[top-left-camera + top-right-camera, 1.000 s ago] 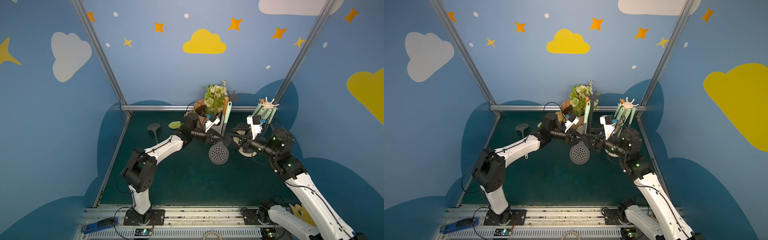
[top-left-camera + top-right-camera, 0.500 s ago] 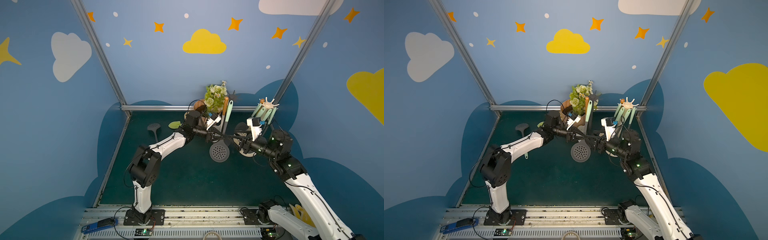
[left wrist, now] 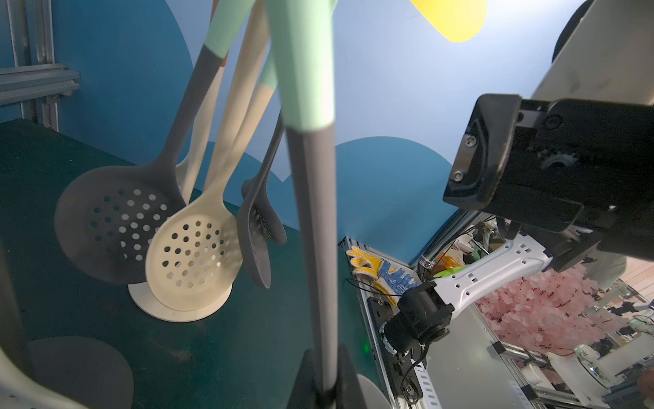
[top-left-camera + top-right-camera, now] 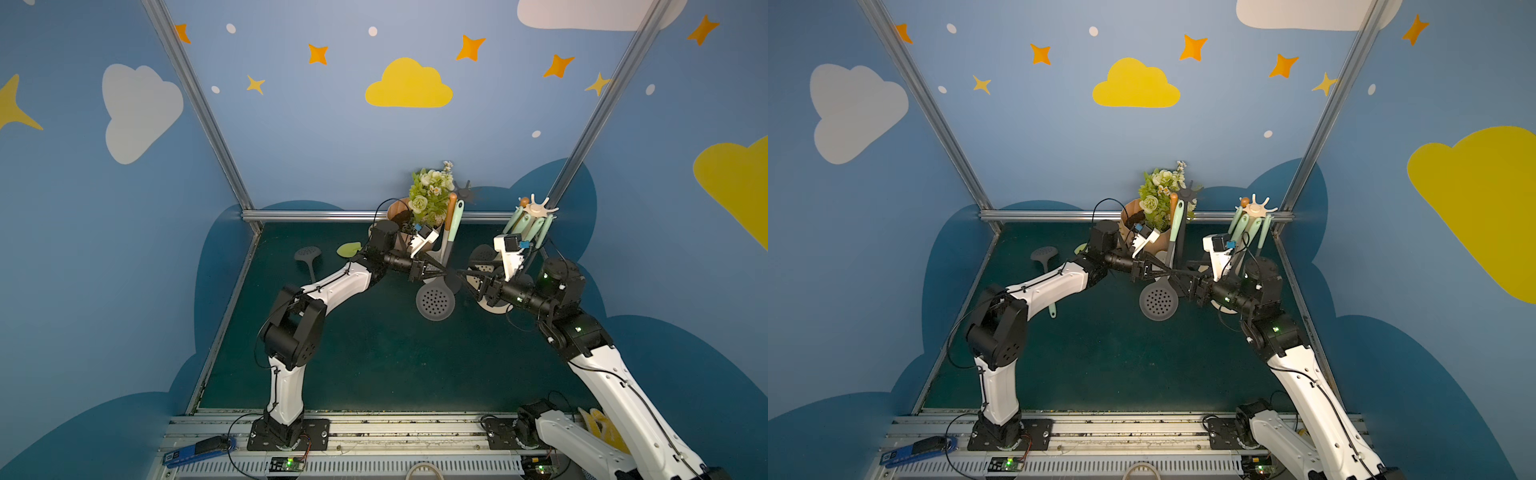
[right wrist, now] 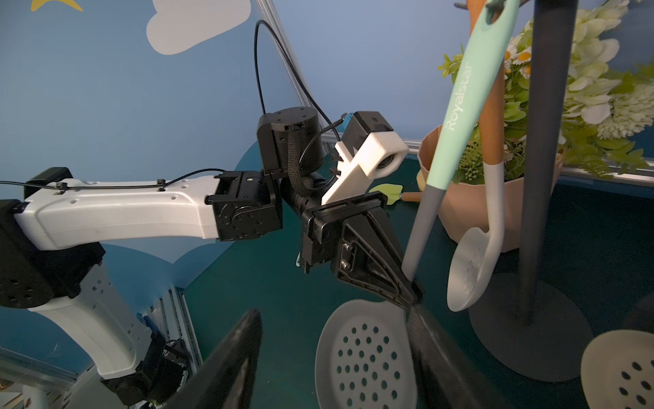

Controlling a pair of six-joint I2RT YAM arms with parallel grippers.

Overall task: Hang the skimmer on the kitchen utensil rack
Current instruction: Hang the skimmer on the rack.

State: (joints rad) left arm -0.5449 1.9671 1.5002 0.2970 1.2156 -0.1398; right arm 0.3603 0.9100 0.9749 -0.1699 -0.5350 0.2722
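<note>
Here, over the middle of the desk [image 4: 374,353], the right claw [image 5: 332,313] gapes wide and empty, close by the holed head of the grey skimmer [image 4: 435,300], while the left claw [image 5: 410,294] is clamped tight on its shaft just above the head. The skimmer is held upright clear of the desk, its mint handle rising beside the pole of the dark rack [image 5: 541,141], where a white skimmer [image 5: 474,262] hangs; whether its loop sits on a hook I cannot tell. Behind them stands a potted plant [image 4: 428,195].
</note>
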